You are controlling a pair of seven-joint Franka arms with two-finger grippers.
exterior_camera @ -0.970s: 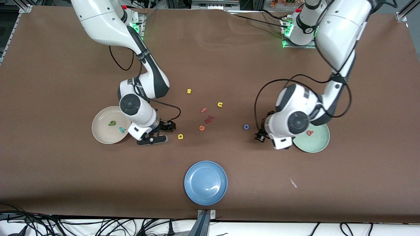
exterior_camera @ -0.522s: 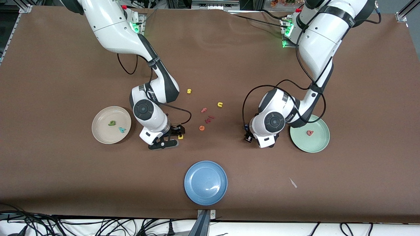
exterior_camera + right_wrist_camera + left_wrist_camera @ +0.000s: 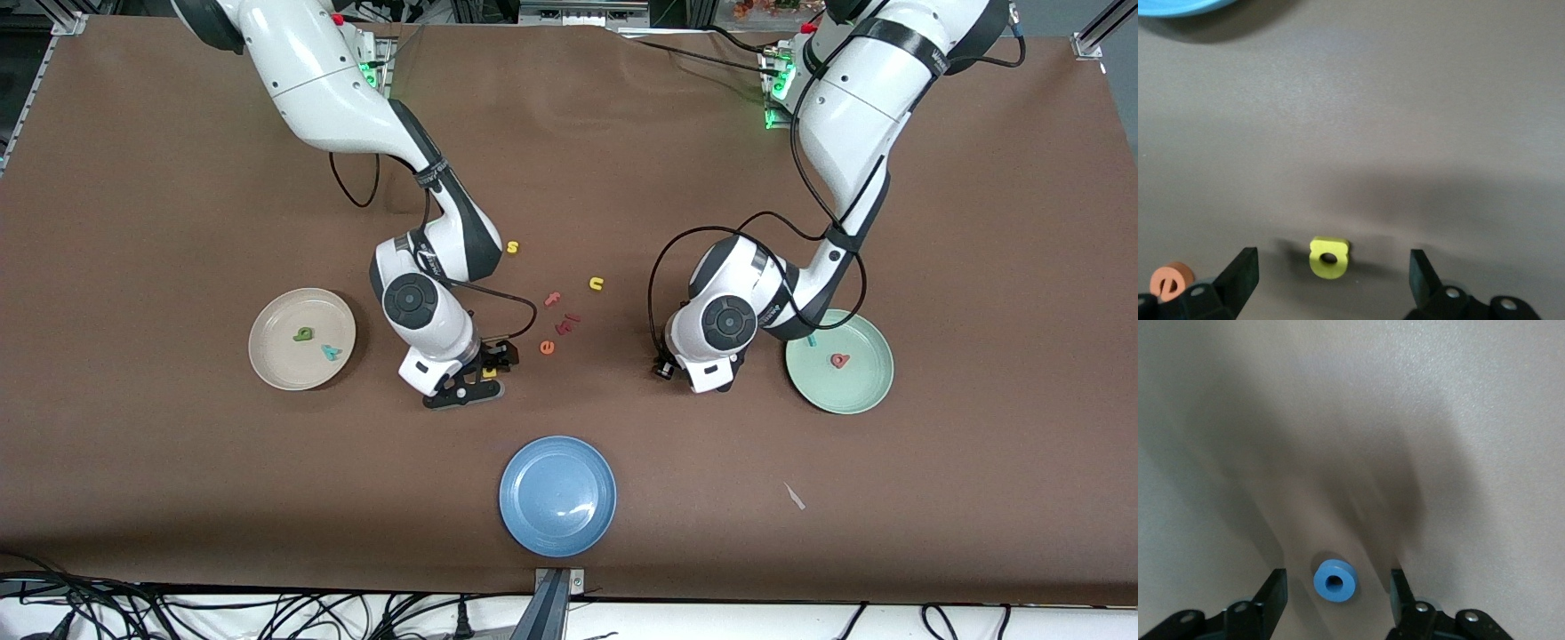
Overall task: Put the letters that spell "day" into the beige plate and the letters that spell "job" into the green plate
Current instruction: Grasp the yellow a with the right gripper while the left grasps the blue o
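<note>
Three plates, beige plate (image 3: pixel 267 360) holding two letters, left tool (image 3: pixel 1337 600) open astride blue "o" (image 3: pixel 1335 580), right tool (image 3: pixel 1331 280) open astride yellow "a" (image 3: pixel 1329 257)

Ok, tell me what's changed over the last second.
The right gripper moved from beside the beige plate to straddle the yellow a, open. The left gripper left the green plate for the blue o, fingers narrowing, not yet gripping. Letters and plates stayed put.

Both arms are reaching down from their bases toward the bench. The right pincer (image 3: pixel 1331 280) is hanging low with its fingers (image 3: pixel 1238 277) spread wide. The left pincer (image 3: pixel 1335 603) is hanging low too, fingers (image 3: pixel 1275 597) parted.
</note>
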